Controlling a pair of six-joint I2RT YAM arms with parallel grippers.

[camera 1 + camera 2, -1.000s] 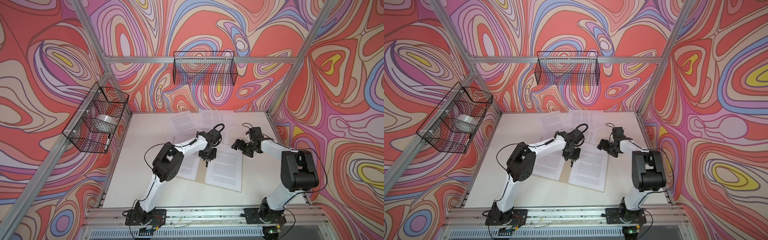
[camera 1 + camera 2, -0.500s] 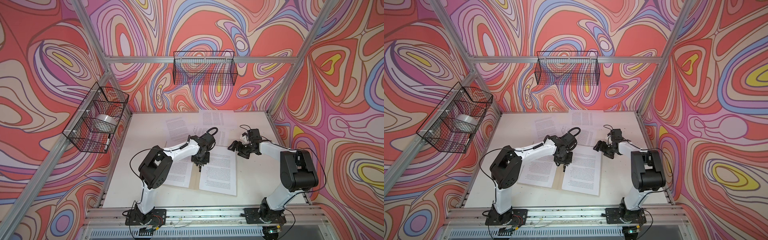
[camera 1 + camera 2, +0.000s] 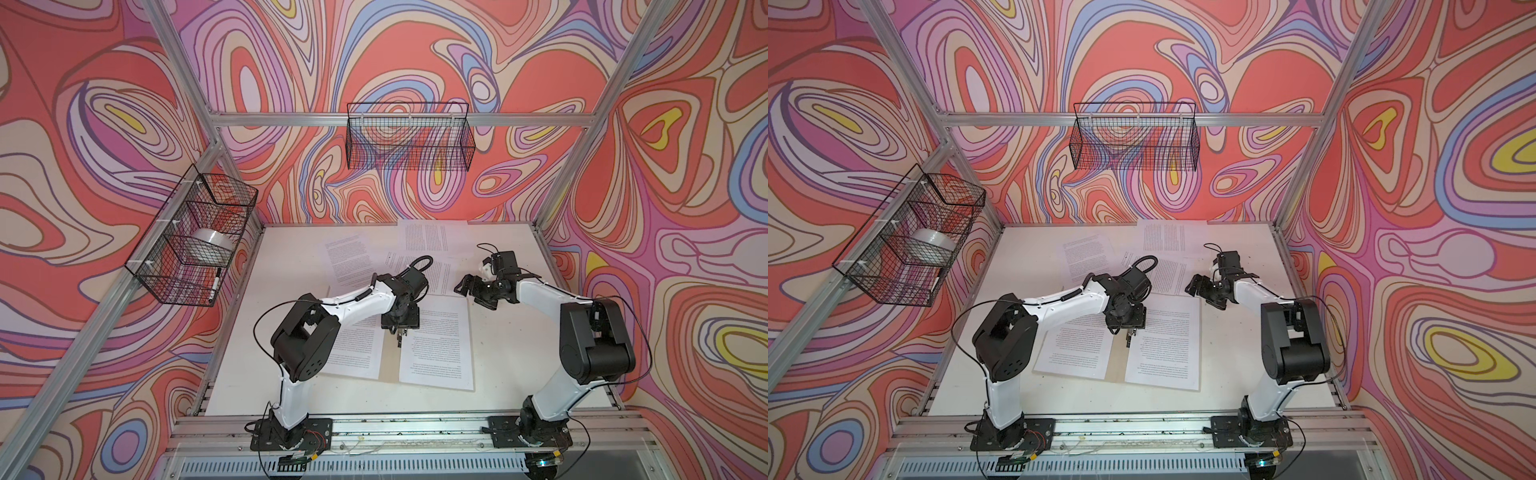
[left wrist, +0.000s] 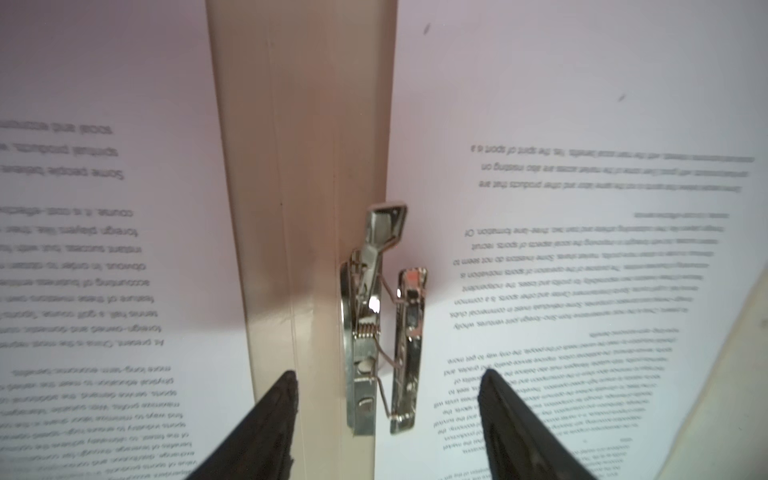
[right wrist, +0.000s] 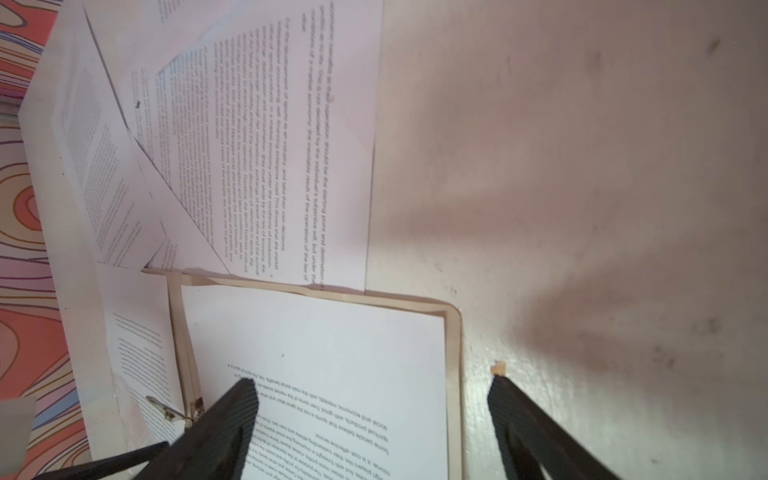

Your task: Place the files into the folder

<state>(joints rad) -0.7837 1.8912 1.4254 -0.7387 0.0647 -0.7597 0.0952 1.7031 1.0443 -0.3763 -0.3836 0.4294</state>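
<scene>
Folder (image 3: 390, 365) has swung squarer; left gripper (image 4: 386, 386), jaws apart, hangs astride its metal clip (image 4: 374, 332), which runs along the spine; right gripper (image 5: 372, 384), also apart, hangs farther off.

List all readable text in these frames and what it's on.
"Some people believe" – white printed paper sheet left of the tan cardboard folder's spine, upside down.
"spiritual products" – same sheet.
"the spirit of sport is a" – white printed sheet right of the spine.
Other lines on both: mostly blurred.
Loose white sheets at the back: too small.
Silver metal clip: no markings.
</scene>
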